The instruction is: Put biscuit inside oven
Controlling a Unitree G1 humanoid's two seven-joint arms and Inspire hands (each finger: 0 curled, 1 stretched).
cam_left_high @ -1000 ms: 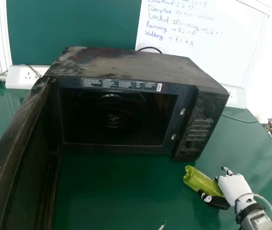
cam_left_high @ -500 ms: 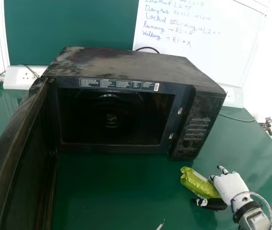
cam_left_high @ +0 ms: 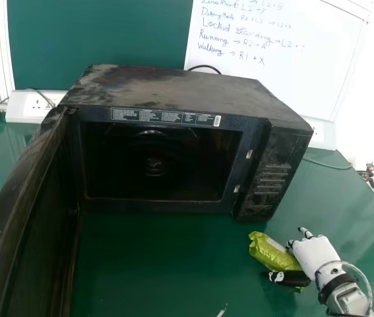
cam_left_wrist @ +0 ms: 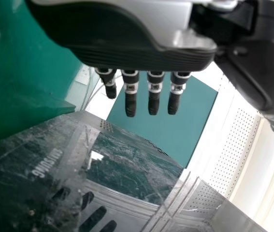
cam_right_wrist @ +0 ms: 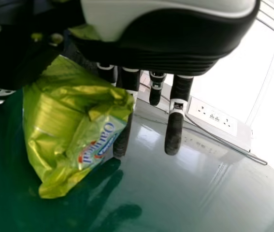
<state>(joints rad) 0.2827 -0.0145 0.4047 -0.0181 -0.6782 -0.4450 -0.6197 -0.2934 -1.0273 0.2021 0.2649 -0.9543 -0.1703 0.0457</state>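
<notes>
The green biscuit packet (cam_left_high: 274, 252) is at the right of the head view, in front of the oven's control panel side. My right hand (cam_left_high: 315, 255) has its thumb across the packet's near end and its fingers on the far side. In the right wrist view, the packet (cam_right_wrist: 74, 125) sits between the thumb side and the fingers of my right hand (cam_right_wrist: 173, 130), some of them fairly straight. The black oven (cam_left_high: 160, 162) stands with its door (cam_left_high: 25, 218) swung wide at the left. Beside the door's glossy outer face, my left hand (cam_left_wrist: 153, 94) has straight fingers, holding nothing.
Behind the oven are a white board (cam_left_high: 272, 59) with writing and socket boxes, one socket box (cam_left_high: 31, 105) at the left. A cable (cam_left_high: 328, 162) runs over the green table (cam_left_high: 167, 264) at the right.
My right hand has shifted slightly left, and its thumb has moved across the packet's near end. The packet has turned a little, with a pale patch now showing on top.
</notes>
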